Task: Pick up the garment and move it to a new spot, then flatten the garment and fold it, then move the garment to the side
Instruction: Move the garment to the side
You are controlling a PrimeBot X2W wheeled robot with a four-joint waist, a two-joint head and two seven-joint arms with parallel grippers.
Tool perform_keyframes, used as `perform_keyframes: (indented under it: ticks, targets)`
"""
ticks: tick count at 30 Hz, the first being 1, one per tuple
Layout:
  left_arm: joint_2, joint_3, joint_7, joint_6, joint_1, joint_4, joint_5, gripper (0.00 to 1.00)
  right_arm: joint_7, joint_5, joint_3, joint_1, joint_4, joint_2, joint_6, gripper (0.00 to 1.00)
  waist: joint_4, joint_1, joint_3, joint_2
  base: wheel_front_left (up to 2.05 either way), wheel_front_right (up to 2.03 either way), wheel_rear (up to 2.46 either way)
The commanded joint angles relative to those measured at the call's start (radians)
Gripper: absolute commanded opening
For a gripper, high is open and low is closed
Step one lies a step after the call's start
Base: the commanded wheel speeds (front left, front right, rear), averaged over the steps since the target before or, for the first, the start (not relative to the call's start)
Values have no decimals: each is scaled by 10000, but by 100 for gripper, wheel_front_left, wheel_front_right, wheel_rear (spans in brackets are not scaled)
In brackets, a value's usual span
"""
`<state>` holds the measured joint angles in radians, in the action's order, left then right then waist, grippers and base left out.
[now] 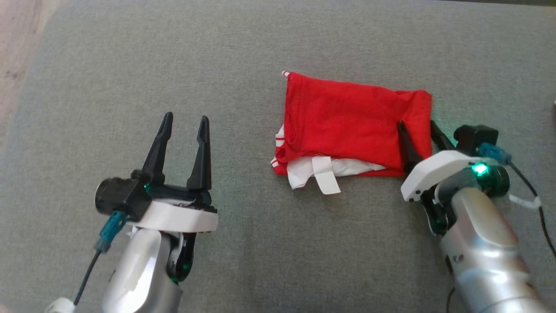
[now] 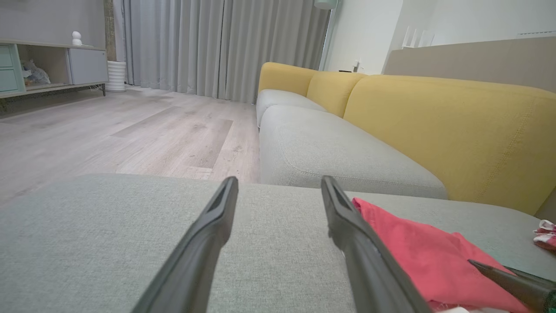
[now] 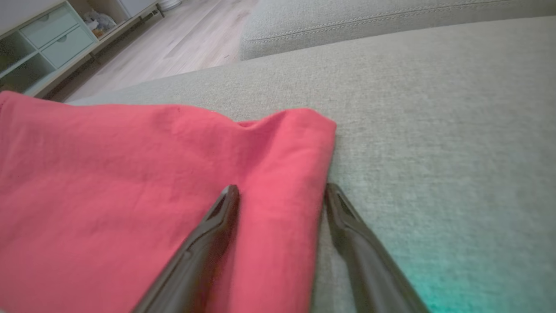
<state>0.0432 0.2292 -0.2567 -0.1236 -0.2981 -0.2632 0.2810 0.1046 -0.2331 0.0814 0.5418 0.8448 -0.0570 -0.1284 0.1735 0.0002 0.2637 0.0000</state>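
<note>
The garment (image 1: 347, 121) is a red piece folded into a rough rectangle, with white fabric and a white strip poking out at its near edge, lying on the grey cushion (image 1: 217, 65). My right gripper (image 1: 417, 124) is open and straddles the garment's right edge: one finger lies over the red cloth, the other just outside it. The right wrist view shows that red edge (image 3: 278, 174) between the fingers. My left gripper (image 1: 184, 117) stands open over bare cushion, well to the left of the garment, holding nothing. In the left wrist view the garment (image 2: 425, 256) lies beside the right finger.
The grey cushion (image 2: 108, 239) spreads wide on all sides of the garment. Wood floor (image 1: 17, 52) shows past its left edge. A yellow-backed sofa (image 2: 434, 121) stands beyond. A small red-and-white cloth item (image 2: 545, 234) lies at the far right.
</note>
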Motion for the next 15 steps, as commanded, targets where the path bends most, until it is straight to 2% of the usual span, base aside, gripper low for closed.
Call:
perform_keyframes:
  ticks: [1, 4, 5, 6, 7, 11, 15]
  targets:
    - [70, -208, -51, -27, -360, 298, -13, 100, -128, -52, 379, 317, 144, 68, -23, 100, 91, -2, 50, 0, 0, 0, 0]
    - [70, -152, -51, -4, -403, 313, 7, 100, -268, -99, 742, 541, 809, 68, -23, 100, 143, -2, 55, 0, 0, 0, 0]
    - [70, -153, -51, 8, -396, 318, 10, 100, -280, -168, 879, 598, 957, 68, -23, 65, 144, -2, 41, 0, 0, 0, 0]
    - [70, -159, -51, 18, -378, 317, 4, 100, -244, -242, 982, 651, 1078, 68, -23, 9, 135, -2, 15, 0, 0, 0, 0]
    - [70, -169, -51, 25, -353, 306, -10, 100, -161, -290, 1081, 699, 1178, 68, -23, 0, 118, -2, -24, 0, 0, 0, 0]
    - [70, -270, -51, 35, -253, 284, -109, 100, 517, -57, 1243, 929, 1443, 68, -23, 0, -43, -2, -245, 0, 0, 0, 0]
    - [70, -340, -51, 27, -128, 335, -191, 100, 1097, 844, 1198, 1128, 1473, 68, -23, 0, -322, -2, -568, 0, 0, 0, 0]
